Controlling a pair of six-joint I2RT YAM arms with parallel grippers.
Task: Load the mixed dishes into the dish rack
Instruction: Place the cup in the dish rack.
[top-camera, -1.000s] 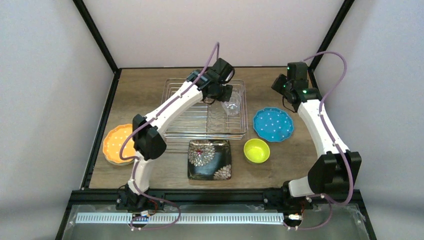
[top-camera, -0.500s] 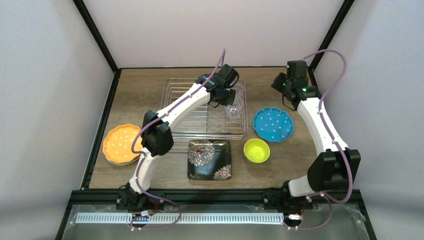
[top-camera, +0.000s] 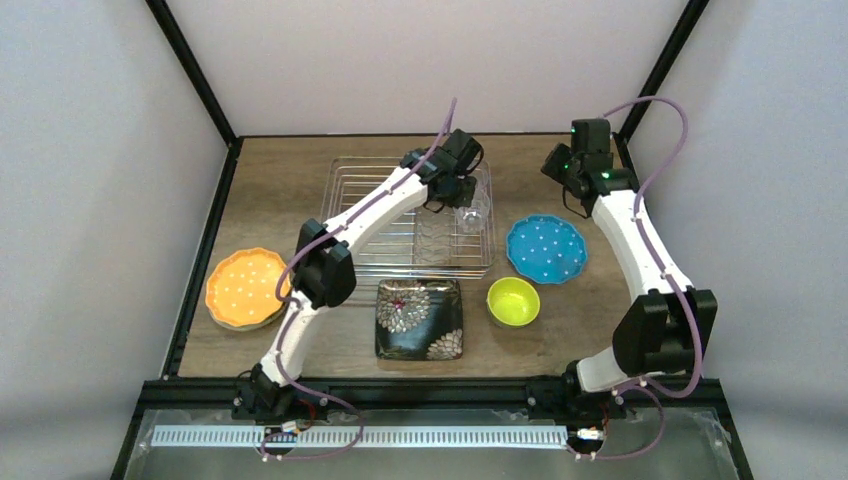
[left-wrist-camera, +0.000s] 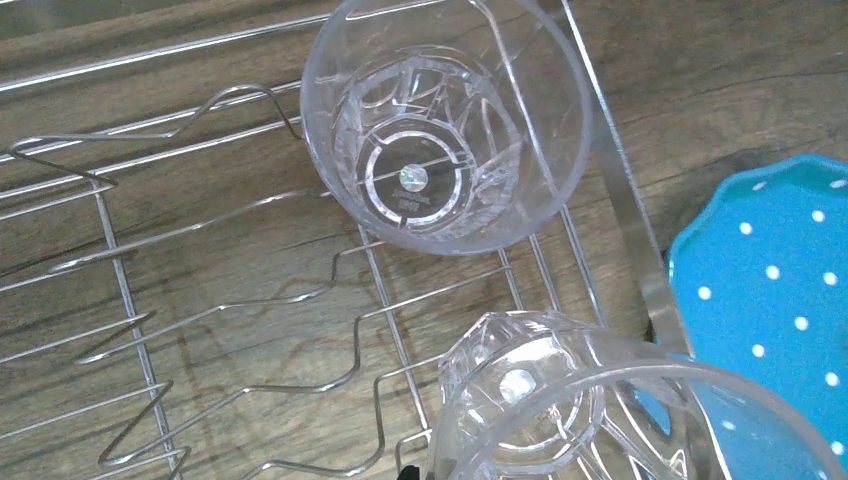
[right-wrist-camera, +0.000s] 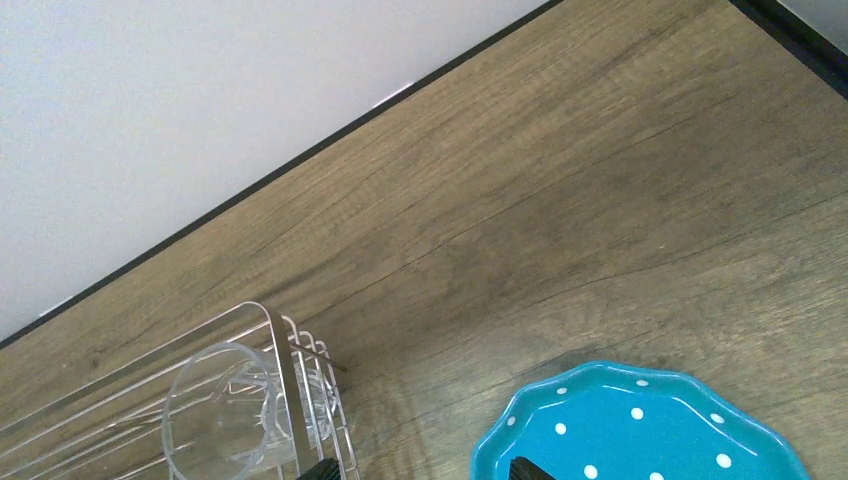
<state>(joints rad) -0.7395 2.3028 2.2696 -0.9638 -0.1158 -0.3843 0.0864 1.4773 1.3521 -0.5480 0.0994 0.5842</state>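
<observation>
Silver wire dish rack (top-camera: 400, 255) at far middle of tabletop (top-camera: 280, 185); left gripper (top-camera: 462, 194) over its far right corner, clamped on a clear glass cup (top-camera: 475, 212). Orange dotted plate (top-camera: 243, 288) by left edge, blue dotted plate (top-camera: 546, 248) right of rack, black floral plate (top-camera: 419, 318) and yellow-green bowl (top-camera: 513, 301) nearer front

Left wrist: clear glass cup tilted over rack's right side; second glass cup (left-wrist-camera: 445, 120) upright in rack corner

Right wrist: right gripper (right-wrist-camera: 425, 470) jaws wide apart, holding nothing, near blue dotted plate
</observation>
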